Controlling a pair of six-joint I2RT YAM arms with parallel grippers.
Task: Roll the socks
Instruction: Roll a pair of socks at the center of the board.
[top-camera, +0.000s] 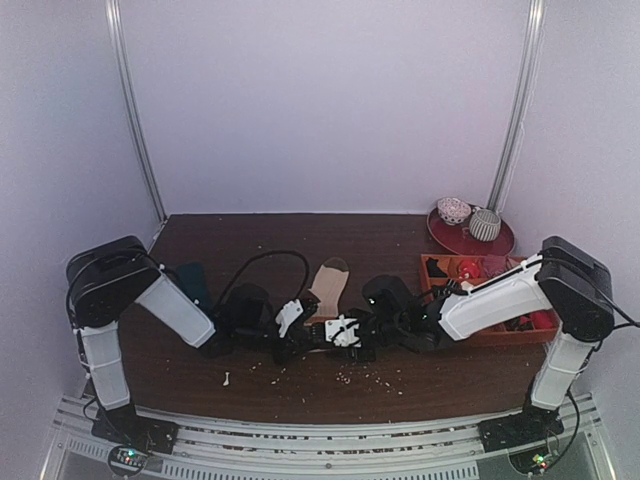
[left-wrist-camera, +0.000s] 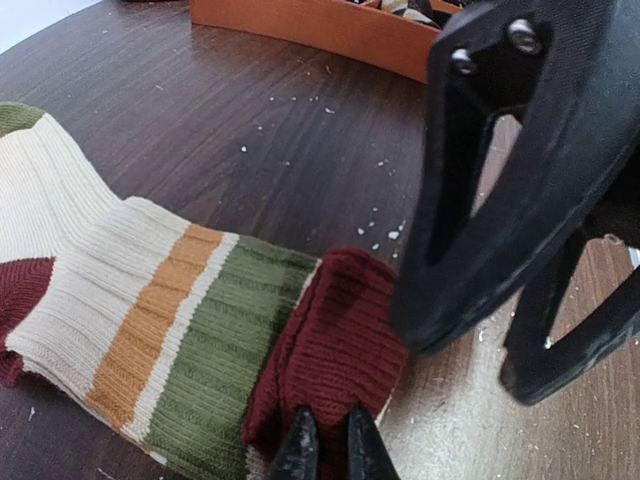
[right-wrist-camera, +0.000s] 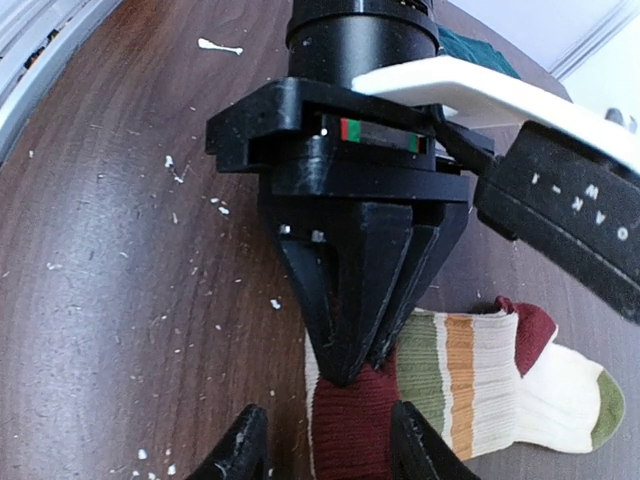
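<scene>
Top external view shows a dark wooden surface (top-camera: 250, 240) with both arms reaching in to meet near its middle, an orange tray (left-wrist-camera: 300, 25) off to the right, and the socks (top-camera: 328, 282) lying flat, stretching away from the two tools. The socks are a long cream knit with green and orange stripes and a dark red cuff. The cuff end lies under the tools and the toe end points away from the arms. The left tool (left-wrist-camera: 332, 452) is closed, its tips pinching the dark red cuff, which is folded back on itself into a small hump. The right tool (right-wrist-camera: 330, 455) is spread wide, one finger on each side of that same cuff, gripping nothing and facing the left tool from close by. The knit looks light, soft and floppy, and its ribbing should give grip rather than slip. It will likely sag and unroll wherever it is let go, so the fold is best held through both layers at the cuff while it is turned toward the toe. Small white specks (left-wrist-camera: 395, 235) dot the surface around the cuff.
</scene>
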